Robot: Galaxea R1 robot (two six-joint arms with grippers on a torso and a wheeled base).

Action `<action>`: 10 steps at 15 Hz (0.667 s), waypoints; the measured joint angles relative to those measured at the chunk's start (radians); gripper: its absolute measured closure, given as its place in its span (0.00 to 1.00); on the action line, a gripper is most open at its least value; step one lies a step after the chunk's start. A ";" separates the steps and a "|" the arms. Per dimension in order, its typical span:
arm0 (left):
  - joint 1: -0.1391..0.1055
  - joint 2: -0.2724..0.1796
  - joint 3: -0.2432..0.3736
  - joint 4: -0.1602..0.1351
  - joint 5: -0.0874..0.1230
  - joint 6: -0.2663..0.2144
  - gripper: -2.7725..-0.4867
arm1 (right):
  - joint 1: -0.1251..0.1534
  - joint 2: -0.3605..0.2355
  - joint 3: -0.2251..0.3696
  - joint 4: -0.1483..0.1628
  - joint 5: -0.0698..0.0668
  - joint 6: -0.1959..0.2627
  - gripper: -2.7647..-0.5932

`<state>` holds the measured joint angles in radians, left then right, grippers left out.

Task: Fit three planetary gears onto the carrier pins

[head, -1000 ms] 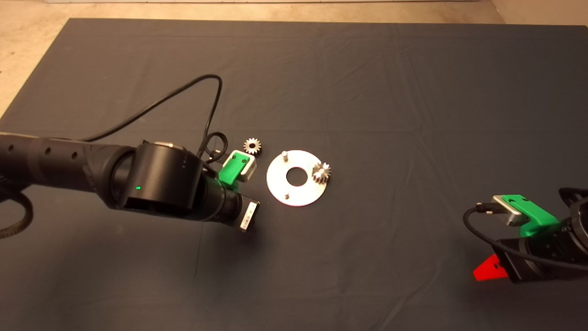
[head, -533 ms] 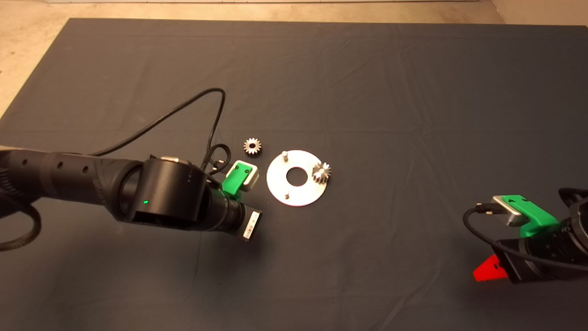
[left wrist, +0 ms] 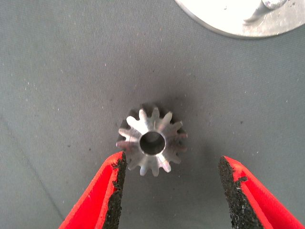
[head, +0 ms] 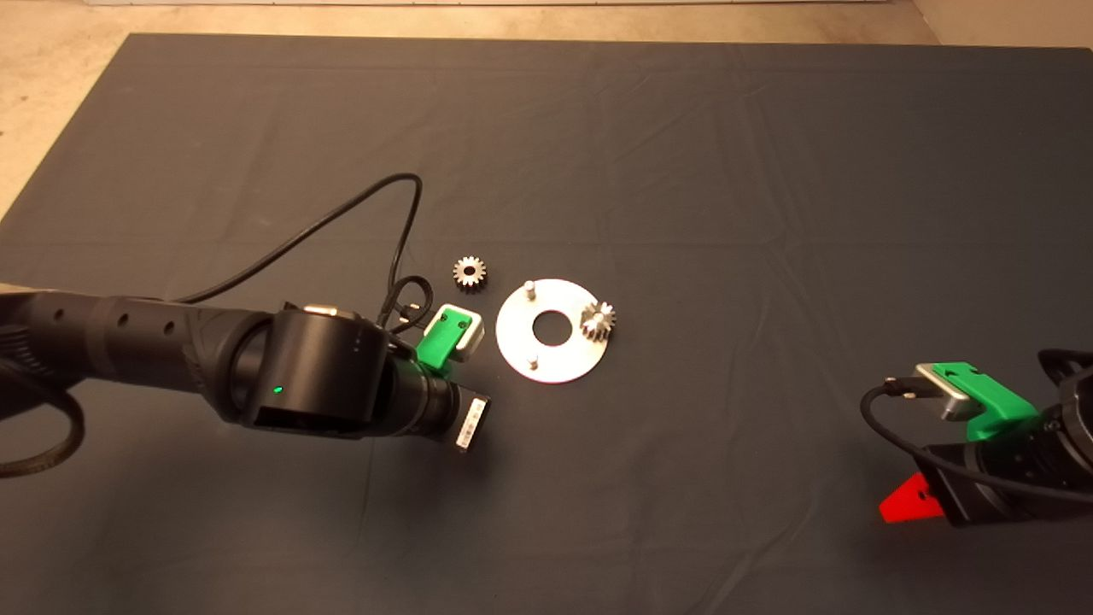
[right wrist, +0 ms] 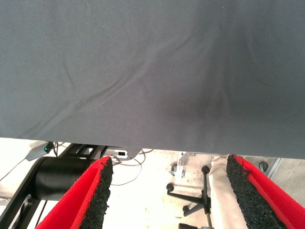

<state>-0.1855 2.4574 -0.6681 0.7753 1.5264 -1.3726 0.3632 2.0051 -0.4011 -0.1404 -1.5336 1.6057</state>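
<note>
- I am hovering my left gripper (left wrist: 169, 191) over a loose planetary gear (left wrist: 152, 141) lying flat on the dark mat (head: 683, 154), bore facing up at my wrist camera; the fingers (left wrist: 102, 195) are standing wide apart with nothing between the pads.
- That gear is sitting ahead of the fingertips, not yet between them, one pad close to its teeth and the other well clear, so I judge I am lining up for a pinch across its toothed rim (flat-lying gears give little else to grab).
- In the head view my own left arm (head: 307, 384) is covering this gear, which is why it is showing only in the wrist view; the edge of the silver disc (head: 568, 363) is appearing just beyond it there, so the carry should be short.
- The disc is lying mid-mat with one gear (head: 599, 321) already seated on the pin at its right side, while two carrier pins, the far one (head: 529, 288) and the near one (head: 533, 363), are standing bare.
- Another gear (head: 470, 272) is waiting flat on the mat just beyond the disc's left edge, apart from it.
- My right gripper (right wrist: 169, 195) is parking at the mat's lower right, fingers spread and empty, looking past the mat's edge at the floor (keeping out of the left arm's way, I take it).
- By my count, one of three is done.
</note>
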 joint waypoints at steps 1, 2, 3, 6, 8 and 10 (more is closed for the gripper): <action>0.000 0.000 0.000 0.001 0.000 0.000 0.64 | 0.000 0.000 0.000 0.000 0.000 0.000 0.46; 0.002 0.000 0.000 0.007 0.000 0.000 0.64 | 0.000 0.000 0.000 0.000 0.000 0.000 0.46; 0.007 0.000 0.000 0.011 0.000 0.001 0.64 | 0.000 0.000 0.000 0.000 0.000 0.000 0.46; 0.017 0.000 -0.006 0.022 0.000 0.001 0.64 | 0.000 0.000 0.000 0.000 0.000 0.000 0.46; 0.017 0.001 -0.011 0.033 0.000 0.001 0.64 | 0.000 0.000 0.000 0.000 0.000 0.000 0.46; 0.030 0.001 -0.011 0.042 0.000 0.002 0.64 | 0.000 0.000 0.000 0.000 0.000 0.000 0.46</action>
<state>-0.1553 2.4583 -0.6796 0.8177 1.5260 -1.3706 0.3632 2.0051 -0.4011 -0.1400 -1.5340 1.6057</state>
